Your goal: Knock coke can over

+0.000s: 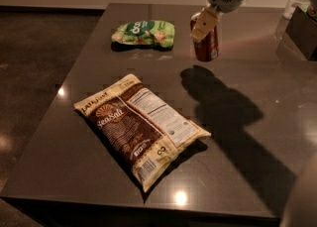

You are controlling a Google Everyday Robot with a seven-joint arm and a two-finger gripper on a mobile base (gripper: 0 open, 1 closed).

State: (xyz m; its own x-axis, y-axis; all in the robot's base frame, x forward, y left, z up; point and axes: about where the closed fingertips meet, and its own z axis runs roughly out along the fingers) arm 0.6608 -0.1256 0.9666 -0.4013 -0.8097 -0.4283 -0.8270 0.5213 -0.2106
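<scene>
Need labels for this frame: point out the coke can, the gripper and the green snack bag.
coke can (208, 50): camera view, red side wall.
gripper (202, 26): camera view, pale tip at the can's top.
green snack bag (144, 33): camera view, middle of its face.

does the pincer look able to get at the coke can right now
Probably yes: the pincer is right at the top of the coke can, with nothing between them. The green snack bag lies to one side, apart from the can.
</scene>
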